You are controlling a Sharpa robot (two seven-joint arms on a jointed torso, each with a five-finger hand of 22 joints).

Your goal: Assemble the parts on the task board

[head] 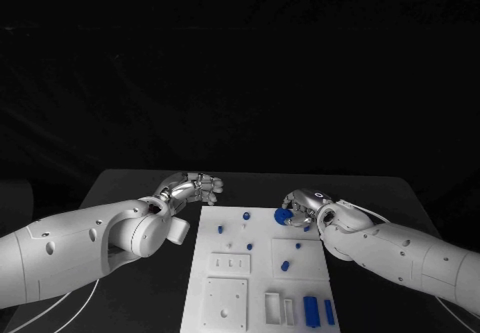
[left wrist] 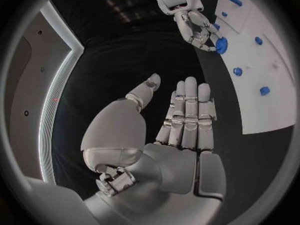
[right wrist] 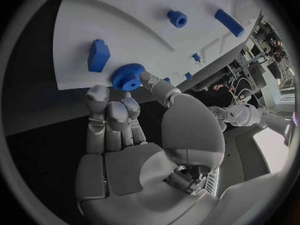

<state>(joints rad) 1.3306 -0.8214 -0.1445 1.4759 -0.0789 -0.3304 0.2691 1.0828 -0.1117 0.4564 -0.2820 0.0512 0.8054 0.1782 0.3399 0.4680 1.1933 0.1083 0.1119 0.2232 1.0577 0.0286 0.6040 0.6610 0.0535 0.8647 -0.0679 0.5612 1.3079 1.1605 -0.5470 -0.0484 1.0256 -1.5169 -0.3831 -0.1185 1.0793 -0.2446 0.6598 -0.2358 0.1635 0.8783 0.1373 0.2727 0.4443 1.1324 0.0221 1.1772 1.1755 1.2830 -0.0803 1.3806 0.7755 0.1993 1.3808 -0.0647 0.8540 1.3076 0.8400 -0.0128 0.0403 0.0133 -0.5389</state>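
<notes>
- Right hand (head: 308, 208): closes in on a blue gear (head: 284, 216) on the task board (head: 262, 305), at its far edge.
- Left hand (head: 192, 189): empty, fingers apart, beside the board's far corner.

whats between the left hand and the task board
Nothing: in the head view a strip of bare black table separates the left hand from the task board. The left wrist view shows the same dark gap.
</notes>
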